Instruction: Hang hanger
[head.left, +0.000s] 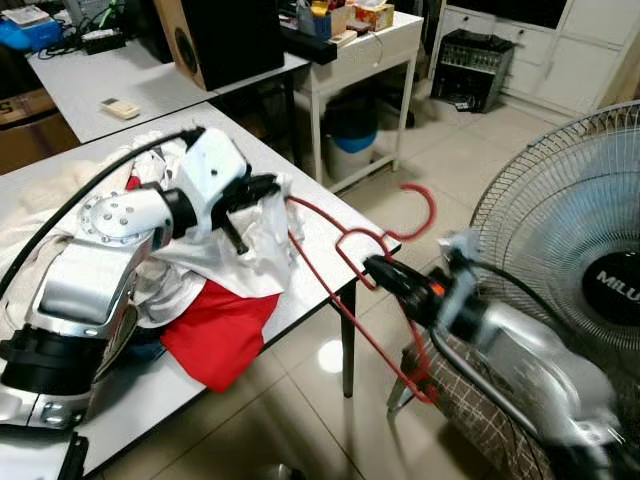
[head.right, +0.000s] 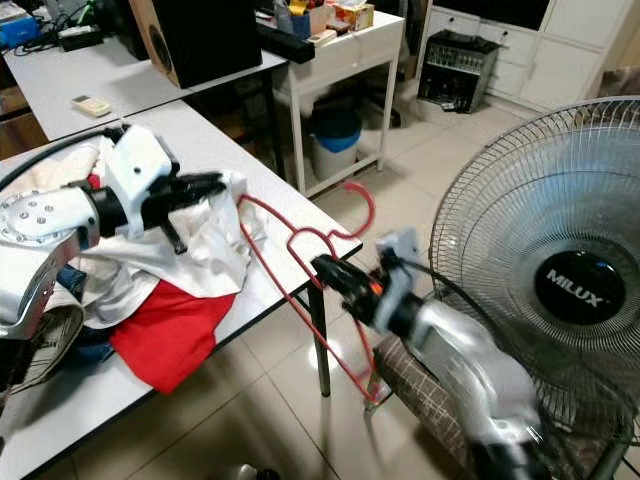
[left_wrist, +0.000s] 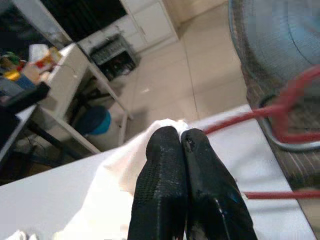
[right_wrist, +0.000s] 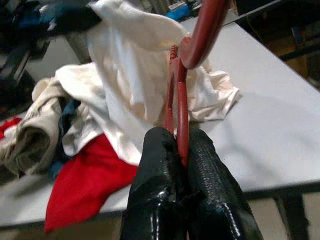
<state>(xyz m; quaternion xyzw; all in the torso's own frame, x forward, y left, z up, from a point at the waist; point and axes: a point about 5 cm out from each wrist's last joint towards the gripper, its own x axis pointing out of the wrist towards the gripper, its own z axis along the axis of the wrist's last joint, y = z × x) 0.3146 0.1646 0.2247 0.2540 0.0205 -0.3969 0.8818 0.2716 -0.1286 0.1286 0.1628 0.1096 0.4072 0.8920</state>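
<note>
**Operator:** Head camera first. My right gripper (head.left: 375, 268) sits at centre frame, just off the table (head.left: 330, 215) edge, pinched on the red hanger (head.left: 345, 262) right below its hook. The hook curls toward the upper right, away from the table. The hanger's long axis runs on a diagonal, from the white shirt (head.left: 262, 235) at centre left down to the lower right, where its far end hangs over the floor beside the fan (head.left: 570, 270).

**Spotter:** And the left arm?

**Operator:** My left gripper (head.left: 262, 190) is left of centre, over the clothes pile, at the shirt's top. Its fingers look pressed together on the white cloth. One hanger shoulder reaches into that shirt, so the hanger lies to the right of the left gripper, and the right arm already has it.

**Spotter:** Left wrist view?

**Operator:** Both black fingers (left_wrist: 160, 185) at lower centre are closed flush, white cloth just beyond their tips, red wire crossing at the right.

**Spotter:** Right wrist?

**Operator:** The fingers at bottom centre clamp the red wire; it rises straight up to the hook at top centre. The shirt and a red garment (right_wrist: 85, 185) lie behind on the left. My judgement: the shirt is not yet seated on the hanger.
</note>
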